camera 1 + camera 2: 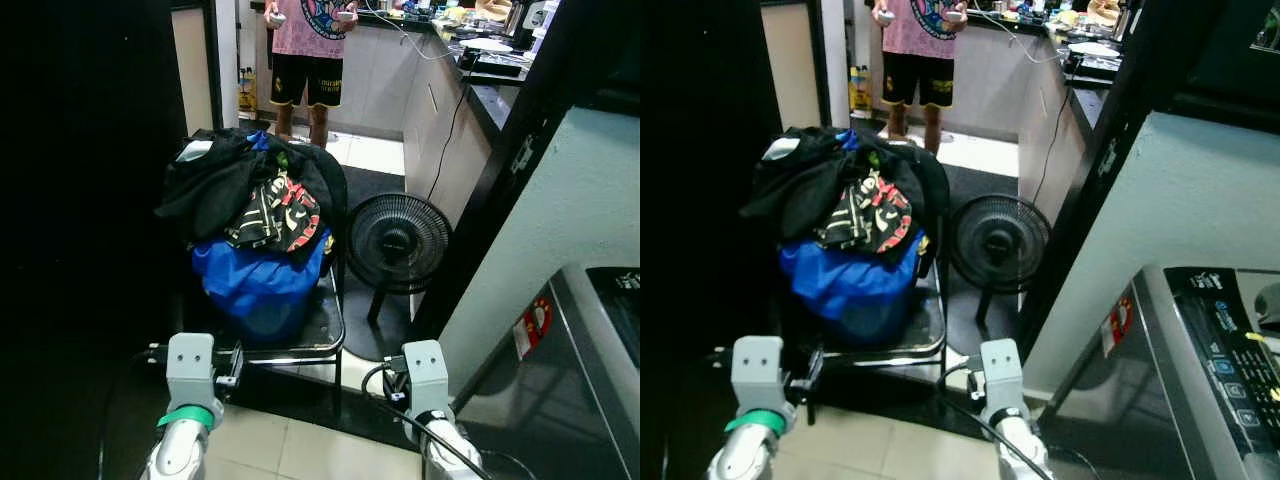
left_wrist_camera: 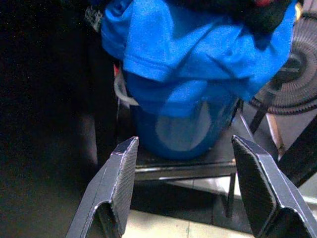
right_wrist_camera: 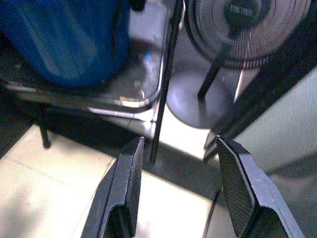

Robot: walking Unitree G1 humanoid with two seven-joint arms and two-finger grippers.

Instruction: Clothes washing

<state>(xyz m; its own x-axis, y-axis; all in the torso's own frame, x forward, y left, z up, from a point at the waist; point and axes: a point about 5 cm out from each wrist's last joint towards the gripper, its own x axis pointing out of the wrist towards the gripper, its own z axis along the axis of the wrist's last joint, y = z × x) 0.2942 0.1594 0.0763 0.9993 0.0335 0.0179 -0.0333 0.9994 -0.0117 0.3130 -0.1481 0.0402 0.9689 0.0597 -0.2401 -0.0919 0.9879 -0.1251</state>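
Note:
A blue laundry basket (image 1: 262, 285) stands on a dark metal chair (image 1: 325, 345), draped with a blue cloth (image 2: 198, 54). On top lies a heap of black clothes (image 1: 215, 185) and a black, red and white patterned garment (image 1: 280, 215). My left gripper (image 2: 183, 148) is open, low in front of the basket with nothing between its fingers. My right gripper (image 3: 181, 146) is open too, over the floor tiles beside the chair's leg (image 3: 163, 89). Both arms, left (image 1: 190, 375) and right (image 1: 425, 380), are held low in front of the chair. The washing machine (image 1: 1210, 340) is at my lower right.
A black floor fan (image 1: 397, 240) stands right of the chair, by a dark post (image 1: 490, 190). A person (image 1: 308, 60) stands beyond, at a kitchen counter (image 1: 470, 70) holding several things. A dark wall (image 1: 80, 200) closes the left side. Pale floor tiles (image 1: 300, 445) lie below.

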